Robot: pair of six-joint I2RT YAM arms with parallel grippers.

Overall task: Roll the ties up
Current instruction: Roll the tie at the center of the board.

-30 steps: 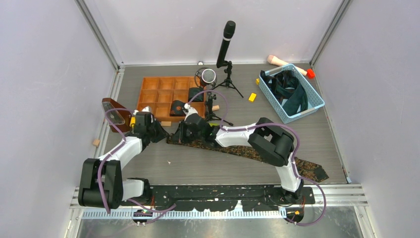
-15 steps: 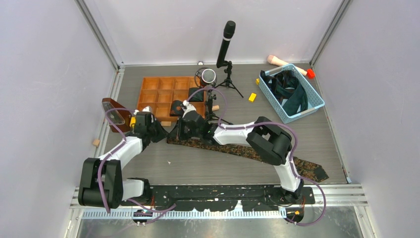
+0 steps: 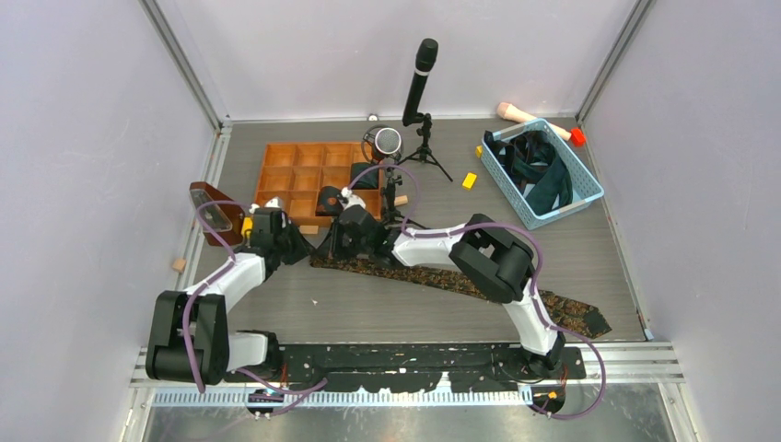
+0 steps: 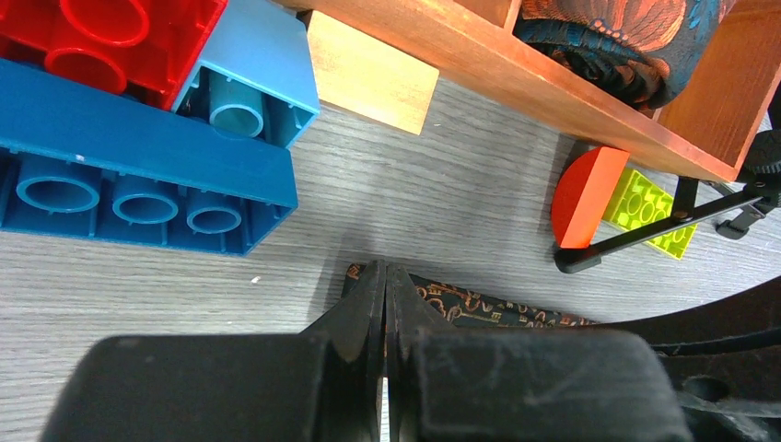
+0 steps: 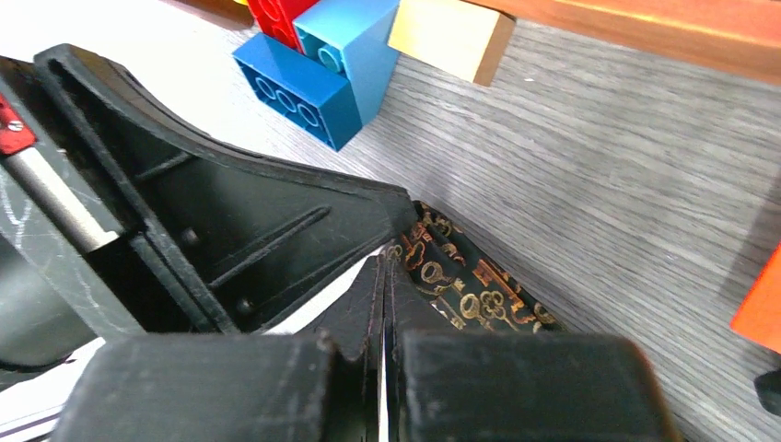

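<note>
top: overhead, distant, looking down | wrists: close, low | shared: tie tip (image 4: 458,305)

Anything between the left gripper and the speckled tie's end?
Nothing visible. The left gripper, tips closed, sits right at the speckled tie's narrow end, and the right gripper is at that same end beside it. The blue bricks and wooden block lie beyond the tie, apart from it.

The right gripper (image 3: 332,249) has been shifted slightly toward the wooden tray (image 3: 281,177), and its arm's elbow swung leftward over the speckled tie (image 3: 433,276).
</note>
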